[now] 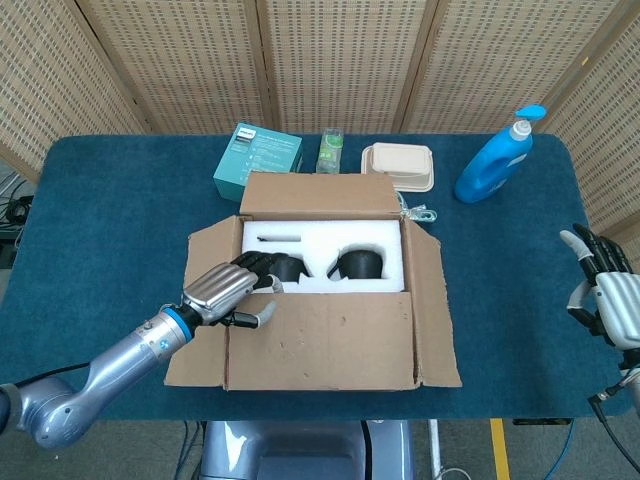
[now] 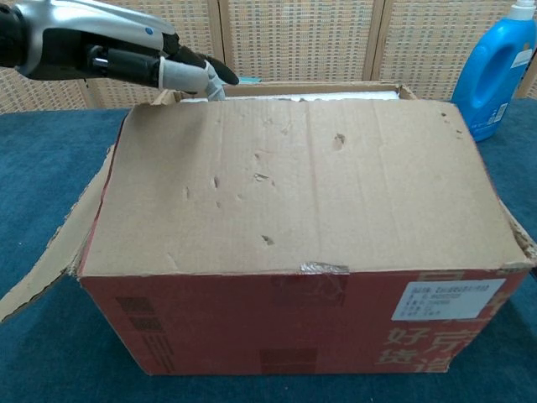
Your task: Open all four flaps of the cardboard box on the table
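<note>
The cardboard box (image 1: pixel 430 300) sits mid-table, red-walled in the chest view (image 2: pixel 277 327). Its far flap (image 1: pixel 318 195), left flap (image 1: pixel 205 250) and right flap (image 1: pixel 438 330) lie folded outward. White foam (image 1: pixel 320 240) with two dark items shows inside. The near flap (image 2: pixel 285 168) is raised and hides most of the foam from the chest camera. My left hand (image 1: pixel 232 288) holds that flap's left corner, thumb free above it and fingers behind its edge (image 2: pixel 189 71). My right hand (image 1: pixel 605 295) hangs with fingers spread at the table's right edge, holding nothing.
A blue detergent bottle (image 1: pixel 497 160) stands at the back right. Behind the box are a teal carton (image 1: pixel 257 160), a small green packet (image 1: pixel 331 150) and a beige lidded container (image 1: pixel 399 165). Blue cloth covers the table (image 1: pixel 110 220).
</note>
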